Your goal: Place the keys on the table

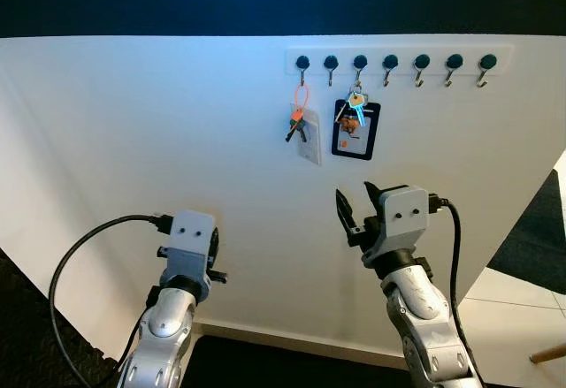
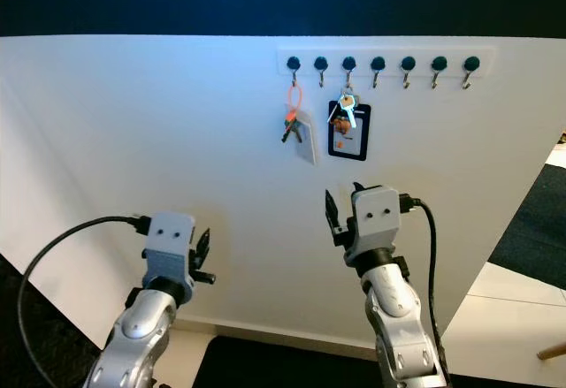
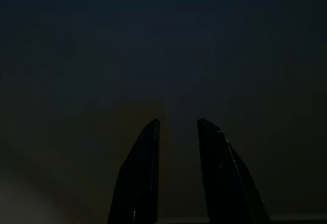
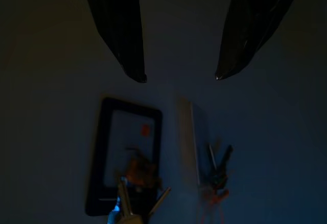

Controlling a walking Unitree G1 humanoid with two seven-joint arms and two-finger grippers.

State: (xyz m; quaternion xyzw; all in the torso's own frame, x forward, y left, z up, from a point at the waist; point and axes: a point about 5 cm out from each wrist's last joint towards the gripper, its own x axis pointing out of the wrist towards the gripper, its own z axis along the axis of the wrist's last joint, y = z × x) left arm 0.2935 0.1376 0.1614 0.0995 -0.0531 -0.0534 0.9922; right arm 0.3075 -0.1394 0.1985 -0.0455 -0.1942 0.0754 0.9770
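Two key sets hang from a row of black hooks (image 1: pixel 393 63) on the white wall. One set of keys with an orange loop (image 1: pixel 298 118) hangs on the leftmost hook beside a white tag. A set with blue keys (image 1: pixel 355 110) hangs two hooks to the right, in front of a black card holder (image 1: pixel 356 132). My right gripper (image 1: pixel 355 201) is open, raised below the blue keys and apart from them. In the right wrist view both sets, the blue keys (image 4: pixel 125 203) and the orange-loop keys (image 4: pixel 217 175), lie beyond the open fingers (image 4: pixel 127 40). My left gripper (image 2: pixel 207 258) is held low at the left, open, facing bare wall.
The white wall (image 1: pixel 133 140) fills the space ahead, and the remaining hooks on the rail are bare. Dark carpet (image 1: pixel 26 326) lies at the lower left, and pale tiles (image 1: pixel 522 317) with a wooden stick (image 1: pixel 548 353) at the lower right.
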